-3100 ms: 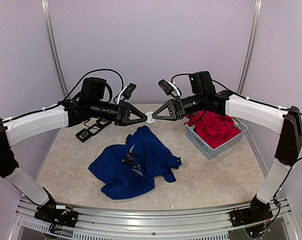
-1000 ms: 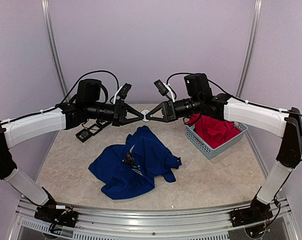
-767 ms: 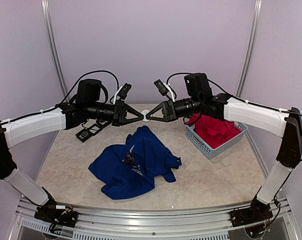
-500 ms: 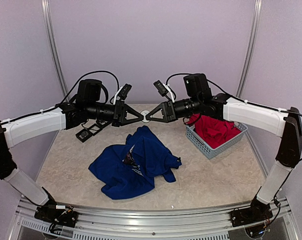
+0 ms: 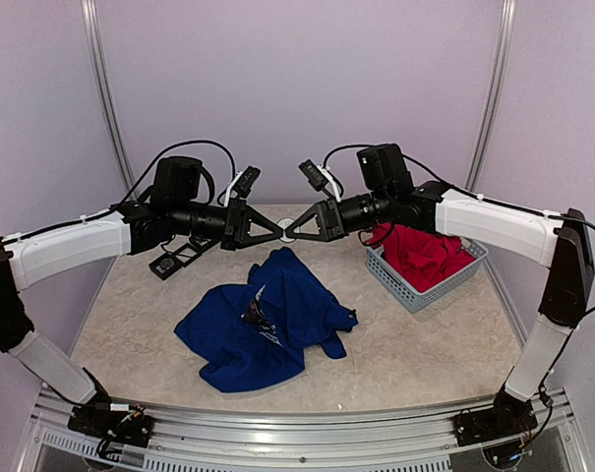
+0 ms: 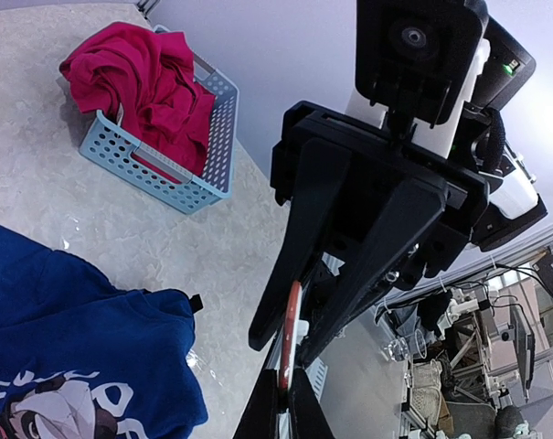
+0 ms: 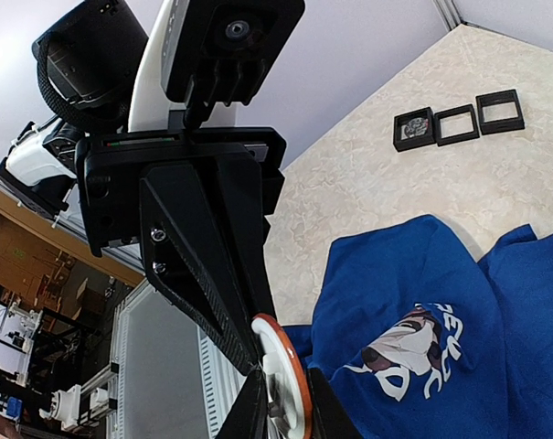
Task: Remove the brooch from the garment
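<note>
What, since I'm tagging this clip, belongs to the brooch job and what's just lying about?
Job: brooch, blue T-shirt, left gripper, right gripper, both shut on the brooch.
Lying about: red garment, basket, three black frames.

Red garment [image 5: 422, 252] in blue basket [image 5: 402, 282] (perforated), three black frames [image 5: 182, 256]

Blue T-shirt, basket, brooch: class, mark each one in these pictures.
blue T-shirt [image 5: 297, 305], top external view, plain cloth right of the print.
basket [image 6: 134, 174], left wrist view, its perforated near wall.
brooch [image 7: 278, 380], right wrist view, its white face.
</note>
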